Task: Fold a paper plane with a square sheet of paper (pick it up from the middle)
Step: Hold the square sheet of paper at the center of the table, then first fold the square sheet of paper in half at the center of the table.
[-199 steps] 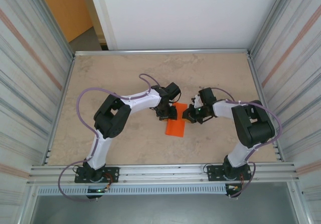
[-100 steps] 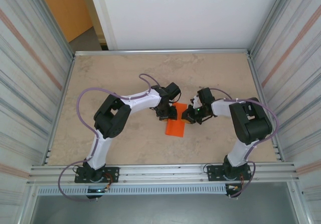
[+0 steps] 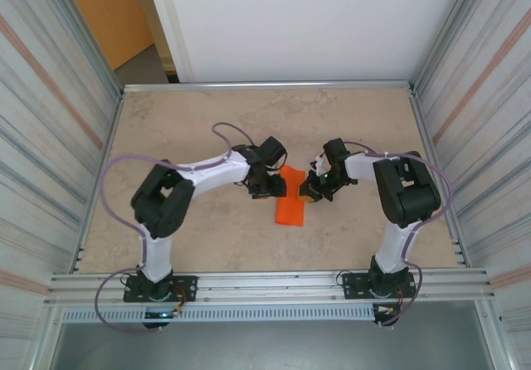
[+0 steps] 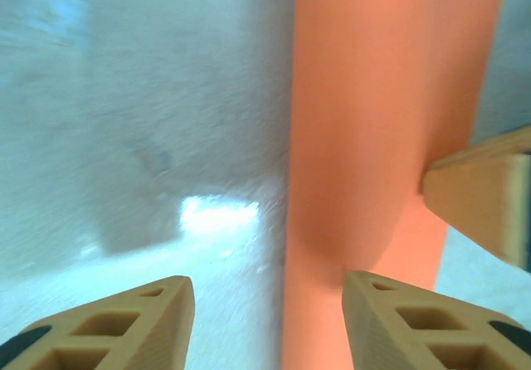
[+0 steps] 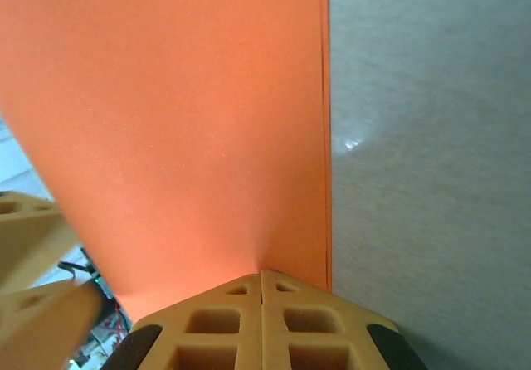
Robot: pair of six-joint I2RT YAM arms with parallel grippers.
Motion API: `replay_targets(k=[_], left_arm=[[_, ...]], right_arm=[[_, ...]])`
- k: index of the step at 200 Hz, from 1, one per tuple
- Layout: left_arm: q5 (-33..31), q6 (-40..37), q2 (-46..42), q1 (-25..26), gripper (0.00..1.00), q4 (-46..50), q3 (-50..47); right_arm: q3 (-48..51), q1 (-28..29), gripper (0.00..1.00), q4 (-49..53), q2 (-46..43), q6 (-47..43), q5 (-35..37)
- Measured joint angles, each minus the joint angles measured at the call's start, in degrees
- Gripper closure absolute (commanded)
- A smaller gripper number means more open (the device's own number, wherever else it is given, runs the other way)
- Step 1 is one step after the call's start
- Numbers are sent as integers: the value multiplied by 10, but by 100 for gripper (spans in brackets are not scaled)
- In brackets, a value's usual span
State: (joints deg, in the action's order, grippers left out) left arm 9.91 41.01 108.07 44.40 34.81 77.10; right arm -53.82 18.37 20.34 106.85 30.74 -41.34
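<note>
Right pincer (image 5: 262, 275) clamping the square sheet of paper (image 5: 182, 121) ahead of its tips; left pincer (image 4: 267, 297) gaping alongside.
I am judging it light, limp, crease-prone, gripping best along the doubled edge.

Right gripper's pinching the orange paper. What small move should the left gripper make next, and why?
Probably slide the left gripper sideways onto the paper and close on its edge. It stands open with the paper only partly inside its gap, while the right gripper is shut on the opposite edge, so one side looks unsupported.
</note>
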Motion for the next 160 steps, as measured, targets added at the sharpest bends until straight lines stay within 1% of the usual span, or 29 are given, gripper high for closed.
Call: replay_targets(k=[14,23,38,53,72,110,135,160], left_arm=[[-1,1,-49,-13,47,-17,-19],[0,1,-78,-21,50,-33,-31],[12,2,-114,-24,57,-67,-50],[40,6,-123,-23,65,-104,-64],[73,9,-106,-17,72,-141,-75],[132,16,-26,-3,83,-187,-75],[154,19,12,1,86,-197,-75],[161,19,32,0,88,-197,-75]], right_arm=[[-10,5,94,7,7,-7,2],[-15,8,94,9,9,-12,3],[-19,12,95,9,13,-17,4],[-21,14,95,9,15,-20,5],[-21,15,95,9,15,-25,7],[-22,17,95,7,16,-28,8],[-22,17,95,8,17,-28,8],[-22,17,95,8,17,-28,9]])
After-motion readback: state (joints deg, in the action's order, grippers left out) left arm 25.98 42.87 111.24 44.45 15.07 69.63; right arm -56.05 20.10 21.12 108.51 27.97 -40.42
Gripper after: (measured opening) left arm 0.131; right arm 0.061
